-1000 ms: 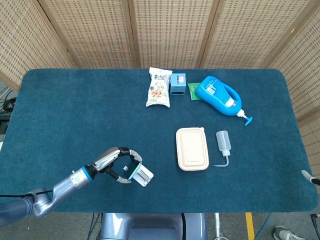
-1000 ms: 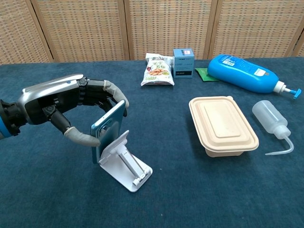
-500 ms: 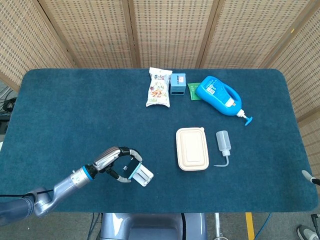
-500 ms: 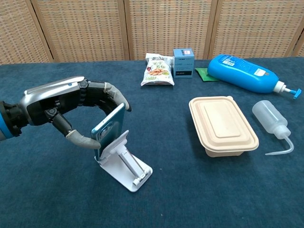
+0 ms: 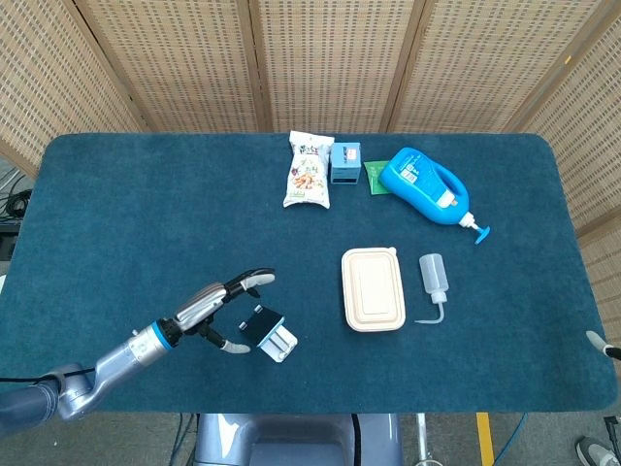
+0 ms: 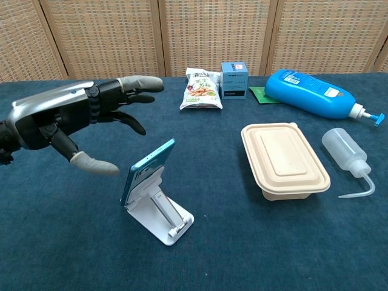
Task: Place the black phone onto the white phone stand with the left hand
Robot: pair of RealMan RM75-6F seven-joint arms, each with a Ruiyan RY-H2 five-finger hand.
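Note:
The black phone (image 6: 145,171) with its teal edge leans tilted on the white phone stand (image 6: 161,213), near the table's front left; in the head view the phone (image 5: 260,323) sits on the stand (image 5: 278,344). My left hand (image 6: 66,121) hovers just left of the phone, fingers spread wide and apart from it, holding nothing. From above, the left hand (image 5: 221,304) lies left of the stand. My right hand just shows at the right edge of the head view.
A beige lidded food box (image 6: 283,159) lies right of the stand, with a clear squeeze bottle (image 6: 347,155) beyond it. At the back stand a snack bag (image 6: 200,88), a small blue box (image 6: 235,80) and a large blue pump bottle (image 6: 318,93).
My left hand has let go of the phone and spread its fingers, drawing back to the left and up. The phone now rests alone on the stand.

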